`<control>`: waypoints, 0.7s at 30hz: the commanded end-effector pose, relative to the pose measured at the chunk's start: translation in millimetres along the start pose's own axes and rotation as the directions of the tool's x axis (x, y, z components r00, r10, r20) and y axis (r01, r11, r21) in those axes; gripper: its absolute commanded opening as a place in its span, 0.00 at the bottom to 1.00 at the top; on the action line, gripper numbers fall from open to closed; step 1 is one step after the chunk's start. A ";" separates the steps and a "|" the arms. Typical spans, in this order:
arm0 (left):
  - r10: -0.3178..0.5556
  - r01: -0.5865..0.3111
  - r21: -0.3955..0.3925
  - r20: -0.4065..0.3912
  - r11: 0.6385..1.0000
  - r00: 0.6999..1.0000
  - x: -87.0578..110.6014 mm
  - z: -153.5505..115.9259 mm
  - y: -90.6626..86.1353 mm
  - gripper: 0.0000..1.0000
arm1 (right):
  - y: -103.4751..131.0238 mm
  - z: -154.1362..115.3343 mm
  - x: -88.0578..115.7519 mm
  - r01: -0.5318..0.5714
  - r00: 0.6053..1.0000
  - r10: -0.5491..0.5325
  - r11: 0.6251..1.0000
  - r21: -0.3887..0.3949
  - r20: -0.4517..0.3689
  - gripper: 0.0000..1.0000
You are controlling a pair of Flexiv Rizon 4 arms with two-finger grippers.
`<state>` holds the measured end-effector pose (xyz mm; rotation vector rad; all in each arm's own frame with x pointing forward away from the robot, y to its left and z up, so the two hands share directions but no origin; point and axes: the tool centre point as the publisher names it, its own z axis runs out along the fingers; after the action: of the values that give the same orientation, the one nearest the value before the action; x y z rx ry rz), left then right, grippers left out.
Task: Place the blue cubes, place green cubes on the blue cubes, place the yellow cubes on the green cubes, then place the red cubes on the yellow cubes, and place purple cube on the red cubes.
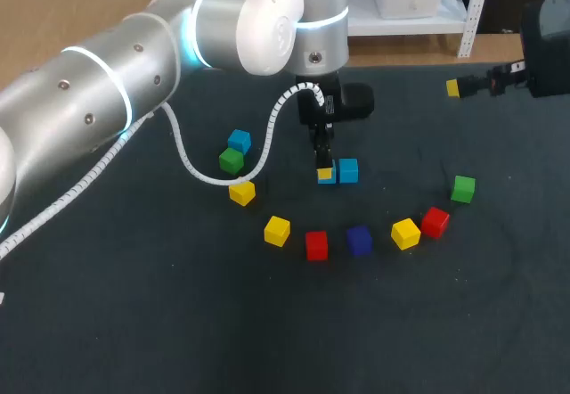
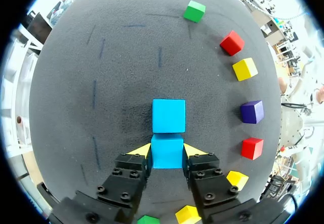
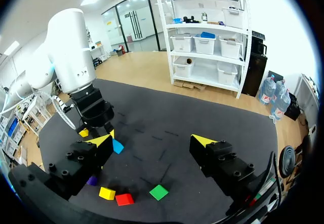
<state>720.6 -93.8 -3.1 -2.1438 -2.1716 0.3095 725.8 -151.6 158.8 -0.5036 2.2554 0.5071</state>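
Centre of frame: held blue (image 2: 167,152) touching second blue (image 1: 347,170), side by side. Upper left: third blue (image 1: 239,140), left green (image 1: 232,160) just below it, left yellow (image 1: 241,192) lower. Lower arc, left to right: mid yellow (image 1: 277,230), left red (image 1: 316,244), purple (image 1: 359,240), right yellow (image 1: 405,233), right red (image 1: 435,222), right green (image 1: 462,188).

Robotics lab: robot arm (image 1: 116,73) over dark table (image 1: 134,323)
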 end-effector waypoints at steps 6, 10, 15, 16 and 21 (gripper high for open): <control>0.012 -0.012 -0.004 0.007 1.000 1.000 -0.1 2.7 0.1 0.08 | 1.6 -1.0 0.4 0.000 1.000 0.000 1.000 0.008 0.000 1.00; 0.017 -0.017 -0.007 0.006 1.000 1.000 -0.7 3.5 -0.2 0.25 | 1.6 -1.0 0.4 0.000 1.000 0.000 1.000 0.008 0.000 1.00; 0.020 -0.020 -0.014 0.002 1.000 1.000 -0.6 4.0 -0.4 1.00 | 1.6 -1.0 0.4 0.000 1.000 0.000 1.000 0.008 0.000 1.00; 0.020 -0.020 -0.015 0.001 1.000 1.000 -0.4 4.1 -0.3 1.00 | 1.6 -1.0 0.4 0.000 1.000 0.000 1.000 0.008 0.000 1.00; 0.012 -0.012 -0.023 -0.001 1.000 1.000 1.6 0.9 0.5 1.00 | 1.6 -1.0 0.4 0.000 1.000 0.000 1.000 0.008 0.000 1.00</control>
<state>722.4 -94.5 -6.7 -2.1677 -2.1654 0.2915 725.8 -151.6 158.8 -0.5036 2.2555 0.5070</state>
